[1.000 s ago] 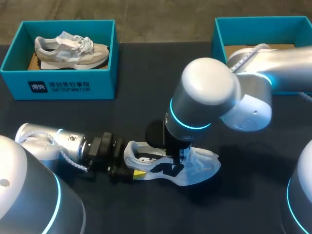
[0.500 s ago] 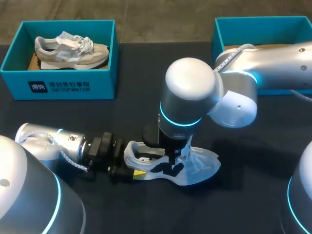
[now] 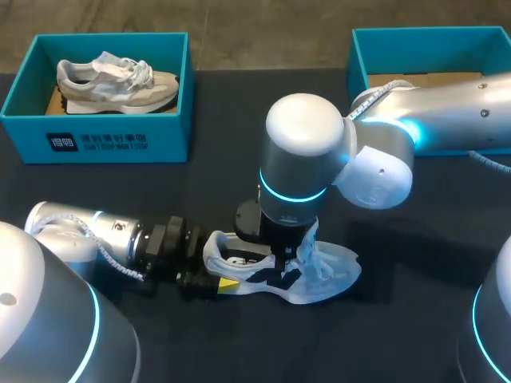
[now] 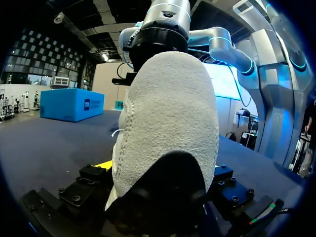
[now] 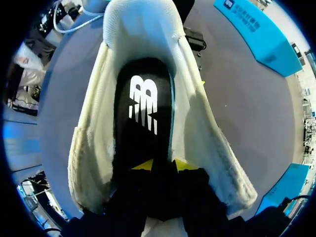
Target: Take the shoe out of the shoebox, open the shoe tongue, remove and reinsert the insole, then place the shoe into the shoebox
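The shoe [image 3: 323, 271] lay at six o'clock on the table [image 3: 239, 120], heel clamped by the left gripper [image 3: 217, 281]. The right gripper [image 5: 163, 165], jaws narrow, pinched the insole [image 5: 143, 113] inside it. This looked like insole removal, calling next for a steady upward pull.

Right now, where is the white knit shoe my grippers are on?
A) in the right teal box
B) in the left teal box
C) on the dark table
C: the white knit shoe rests on the dark table, left gripper at its heel, right gripper in its opening.

2 shoes [image 3: 331, 267] [image 3: 116, 80], 2 shoeboxes [image 3: 96, 140] [image 3: 355, 56], 2 arms [image 3: 88, 231] [image 3: 447, 112].
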{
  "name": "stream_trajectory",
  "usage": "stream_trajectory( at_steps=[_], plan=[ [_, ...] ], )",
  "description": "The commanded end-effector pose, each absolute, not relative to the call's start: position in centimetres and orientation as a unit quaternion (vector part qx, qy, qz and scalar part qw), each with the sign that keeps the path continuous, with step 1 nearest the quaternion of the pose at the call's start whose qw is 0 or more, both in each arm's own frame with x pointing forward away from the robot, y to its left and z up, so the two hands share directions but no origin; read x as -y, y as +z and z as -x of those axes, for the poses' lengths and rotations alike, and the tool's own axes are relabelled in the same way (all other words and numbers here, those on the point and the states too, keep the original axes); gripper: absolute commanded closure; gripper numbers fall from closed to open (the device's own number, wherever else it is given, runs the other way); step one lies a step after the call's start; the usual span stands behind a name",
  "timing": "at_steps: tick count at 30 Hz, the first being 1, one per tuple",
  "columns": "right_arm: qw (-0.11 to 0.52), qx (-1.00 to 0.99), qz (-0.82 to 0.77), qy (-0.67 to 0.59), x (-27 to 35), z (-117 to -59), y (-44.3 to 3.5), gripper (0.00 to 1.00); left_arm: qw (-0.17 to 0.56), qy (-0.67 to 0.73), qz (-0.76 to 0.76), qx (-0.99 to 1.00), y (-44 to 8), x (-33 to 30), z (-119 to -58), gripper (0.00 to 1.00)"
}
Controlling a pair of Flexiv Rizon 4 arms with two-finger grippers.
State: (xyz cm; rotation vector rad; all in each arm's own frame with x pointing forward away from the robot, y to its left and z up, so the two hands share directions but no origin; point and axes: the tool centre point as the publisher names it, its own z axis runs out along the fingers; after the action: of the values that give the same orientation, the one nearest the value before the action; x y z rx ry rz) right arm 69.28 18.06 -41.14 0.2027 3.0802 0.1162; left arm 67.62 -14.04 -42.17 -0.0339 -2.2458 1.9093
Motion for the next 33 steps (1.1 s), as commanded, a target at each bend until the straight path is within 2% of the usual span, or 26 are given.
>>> stream_trajectory(
  at_steps=[1,10,14,26,30,31,33],
  plan=[
    [0.004,-0.997,-0.068,0.037,-18.2,-69.3,-43.3,0.74,0.096,0.645,0.010,0.758,-42.2,14.1,-67.7,1.00],
    [-0.073,-0.994,-0.079,0.024,-18.4,-68.1,-45.0,0.73,0.096,0.645,0.010,0.758,-42.2,14.1,-67.7,1.00],
    [-0.101,-0.991,-0.086,0.026,-18.4,-67.4,-45.6,0.77,0.096,0.645,0.010,0.758,-42.2,14.1,-67.7,1.00],
    [-0.127,-0.987,-0.087,0.035,-18.2,-65.4,-46.6,0.81,0.096,0.645,0.010,0.758,-42.2,14.1,-67.7,1.00],
    [-0.129,-0.987,-0.086,0.038,-18.2,-65.3,-46.7,0.88,0.096,0.645,0.010,0.758,-42.2,14.1,-67.7,1.00],
    [-0.130,-0.987,-0.084,0.040,-18.2,-65.3,-46.7,1.00,0.096,0.645,0.010,0.758,-42.2,14.1,-67.7,1.00],
    [-0.133,-0.987,-0.081,0.043,-18.2,-65.2,-46.7,1.00,0.096,0.645,0.010,0.758,-42.2,14.1,-67.7,1.00]
  ],
)
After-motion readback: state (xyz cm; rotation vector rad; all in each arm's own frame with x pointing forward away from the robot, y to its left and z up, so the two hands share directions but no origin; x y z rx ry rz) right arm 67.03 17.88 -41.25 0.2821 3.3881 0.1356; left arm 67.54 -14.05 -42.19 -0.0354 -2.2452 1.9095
